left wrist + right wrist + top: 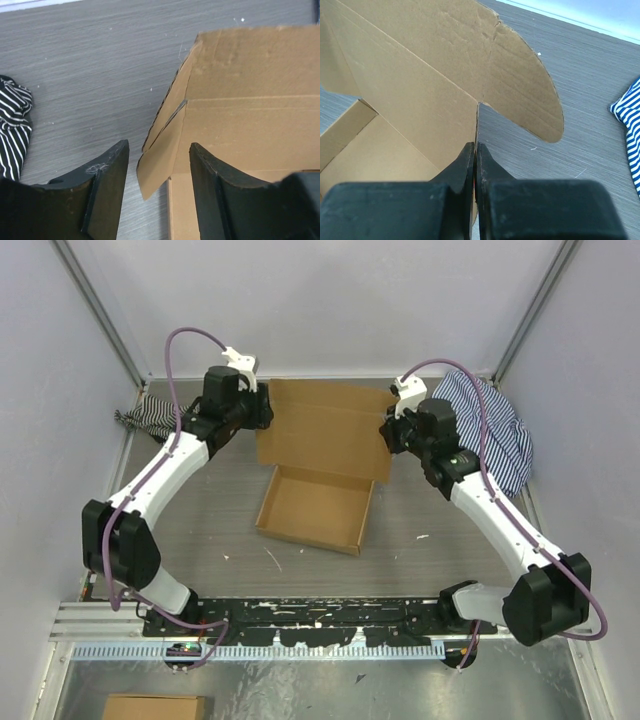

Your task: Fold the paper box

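The brown paper box (315, 508) lies mid-table as a shallow open tray, with its lid panel (325, 430) reaching away behind it. At the lid's left edge my left gripper (262, 412) is open. In the left wrist view a small side flap (161, 157) hangs between its fingers (107, 185), touching neither; the left gripper (159, 145) straddles that flap. My right gripper (388, 435) is at the lid's right edge. Seen from the right wrist, the right gripper (476, 146) is shut on the lid's thin cardboard edge, just below a rounded flap (525, 95).
A black-and-white striped cloth (150, 420) (12, 125) is bunched at the back left. A blue-striped cloth (495, 430) (630, 120) lies at the back right behind the right arm. Another cardboard piece (155, 707) sits below the table's near rail. Walls close in on three sides.
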Controlling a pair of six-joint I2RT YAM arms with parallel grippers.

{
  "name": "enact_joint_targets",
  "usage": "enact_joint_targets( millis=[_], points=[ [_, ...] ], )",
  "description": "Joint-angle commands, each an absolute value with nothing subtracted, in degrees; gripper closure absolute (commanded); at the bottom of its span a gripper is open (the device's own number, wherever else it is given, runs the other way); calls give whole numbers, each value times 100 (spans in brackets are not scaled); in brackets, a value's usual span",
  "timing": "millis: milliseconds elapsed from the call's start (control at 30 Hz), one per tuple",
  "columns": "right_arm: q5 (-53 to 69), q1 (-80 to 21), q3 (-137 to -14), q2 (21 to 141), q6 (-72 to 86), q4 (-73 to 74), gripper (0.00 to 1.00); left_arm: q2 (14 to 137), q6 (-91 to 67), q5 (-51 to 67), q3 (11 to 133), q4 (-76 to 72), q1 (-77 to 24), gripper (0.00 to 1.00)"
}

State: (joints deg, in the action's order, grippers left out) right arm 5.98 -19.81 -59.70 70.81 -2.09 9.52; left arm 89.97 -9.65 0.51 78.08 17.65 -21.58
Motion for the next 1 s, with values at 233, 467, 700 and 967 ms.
enact_joint_targets(
  millis=[233, 467, 700, 967],
  points=[
    [900, -1987, -6420, 7298, -201, 924, 99, 9362, -1075, 332, 8323, 1570, -2153, 81],
    [902, -1995, -6933, 7646, 186, 1187, 99, 9186, -1352, 327, 8376, 1899, -2153, 100],
    [89, -2132, -7696, 8249, 835, 1427, 99, 8739, -1802, 395, 8034, 1637, -2170, 100],
    [-150, -2280, -7321, 8083, 861, 998, 98, 8131, -1805, 312, 7455, 1040, -2283, 100]
  ],
)
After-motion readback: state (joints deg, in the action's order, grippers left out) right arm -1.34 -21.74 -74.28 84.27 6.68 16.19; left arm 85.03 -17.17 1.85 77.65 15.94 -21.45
